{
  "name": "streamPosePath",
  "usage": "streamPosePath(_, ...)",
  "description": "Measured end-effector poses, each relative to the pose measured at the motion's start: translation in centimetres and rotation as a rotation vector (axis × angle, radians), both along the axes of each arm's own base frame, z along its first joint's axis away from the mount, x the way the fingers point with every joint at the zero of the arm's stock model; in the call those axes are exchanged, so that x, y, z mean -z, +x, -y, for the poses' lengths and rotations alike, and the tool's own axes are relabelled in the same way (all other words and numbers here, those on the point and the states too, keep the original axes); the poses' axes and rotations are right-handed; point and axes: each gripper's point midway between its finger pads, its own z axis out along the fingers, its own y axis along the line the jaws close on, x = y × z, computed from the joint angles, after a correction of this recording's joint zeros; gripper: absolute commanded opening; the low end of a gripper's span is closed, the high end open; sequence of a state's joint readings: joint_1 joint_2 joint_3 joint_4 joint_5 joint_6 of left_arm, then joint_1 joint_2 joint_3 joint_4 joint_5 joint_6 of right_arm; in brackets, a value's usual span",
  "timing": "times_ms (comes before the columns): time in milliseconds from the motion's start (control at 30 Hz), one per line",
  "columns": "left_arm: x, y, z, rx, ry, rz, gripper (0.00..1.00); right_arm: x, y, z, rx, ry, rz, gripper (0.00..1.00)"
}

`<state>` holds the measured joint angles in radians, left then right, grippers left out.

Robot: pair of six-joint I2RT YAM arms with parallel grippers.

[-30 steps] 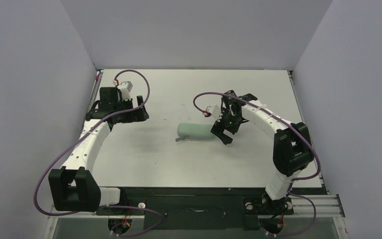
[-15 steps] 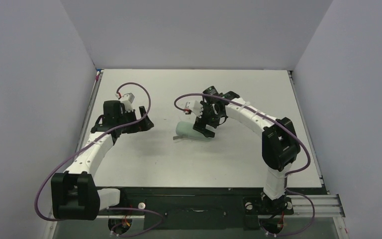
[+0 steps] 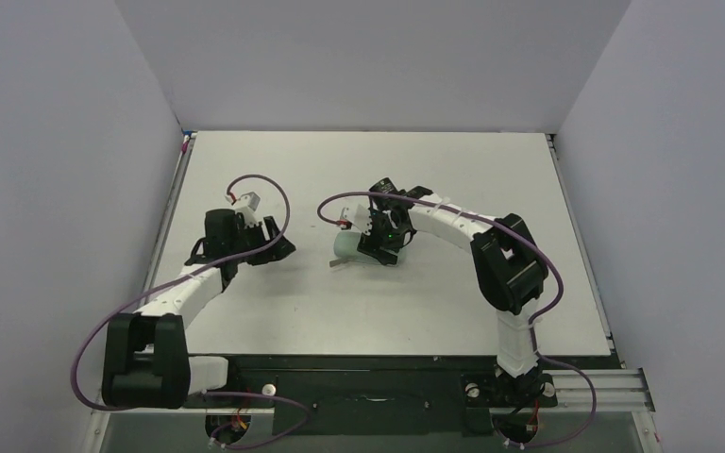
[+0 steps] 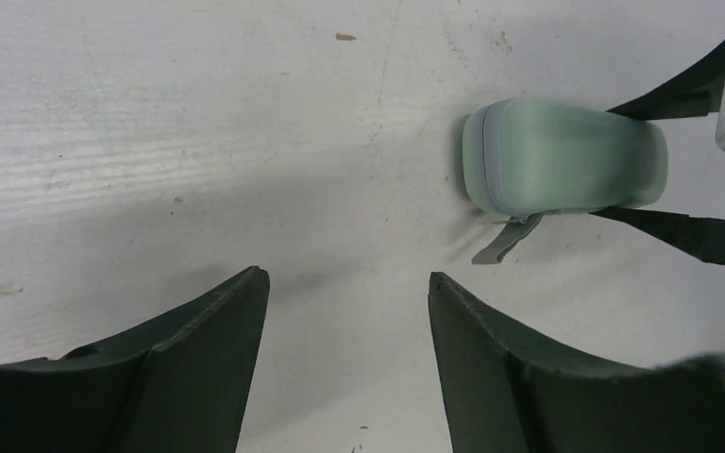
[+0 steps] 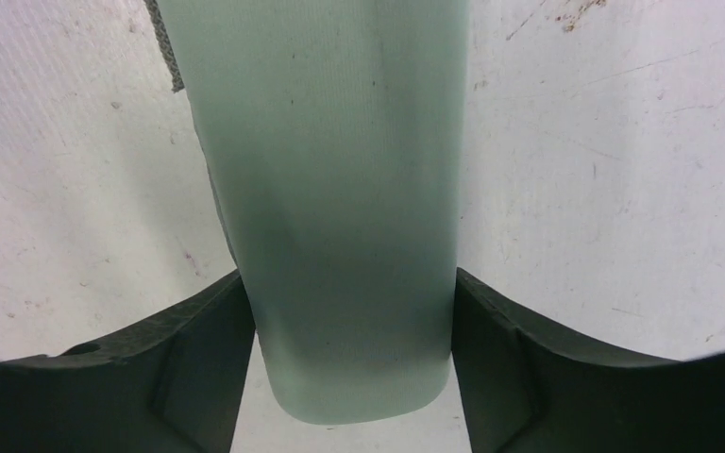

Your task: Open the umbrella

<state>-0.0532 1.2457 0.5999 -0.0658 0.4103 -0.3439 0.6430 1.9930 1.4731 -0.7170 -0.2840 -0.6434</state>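
A pale grey-green soft folded umbrella lies on the white table [image 3: 434, 311], its closed end and a small grey tab [image 4: 505, 241] pointing left. The umbrella shows in every view. My right gripper [image 3: 372, 247] is open and low over the umbrella's right end. Its two black fingers stand on either side of the umbrella [image 5: 330, 189] and touch or nearly touch its sides; their midpoint in the right wrist view [image 5: 349, 278] lies over the fabric. My left gripper [image 3: 278, 248] is open and empty just above the table, left of the umbrella [image 4: 566, 156], pointing at it.
Grey walls enclose the table on the left, back and right. The black base rail [image 3: 368, 387] runs along the near edge. Purple cables loop over both arms. The right gripper's fingers [image 4: 689, 231] show at the right edge of the left wrist view.
My right arm swung left along the umbrella, and its open jaws now straddle the umbrella's right part. My left arm moved nearer and right, towards the umbrella's left end. The umbrella stayed put.
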Motion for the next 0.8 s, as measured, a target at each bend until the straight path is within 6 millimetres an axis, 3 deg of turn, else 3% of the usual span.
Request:
streamPosePath(167,1.4,1.4,2.0,0.035,-0.043,0.009,0.41,0.1,0.0,0.0,0.005,0.007,0.006,0.51)
streamPosePath(367,3.7,1.3,5.6,0.13,-0.074,-0.011,0.26,0.1,-0.2,-0.1,0.045,0.012,-0.008,0.45)
streamPosePath(633,6.4,1.6,8.7,0.225,-0.11,-0.01,0.19,0.1,-1.3,-0.8,0.114,0.059,-0.079,0.43)
streamPosePath(800,6.1,2.5,9.8,0.256,-0.154,0.039,0.19,0.2,-1.7,-1.0,0.146,0.086,-0.124,0.43)
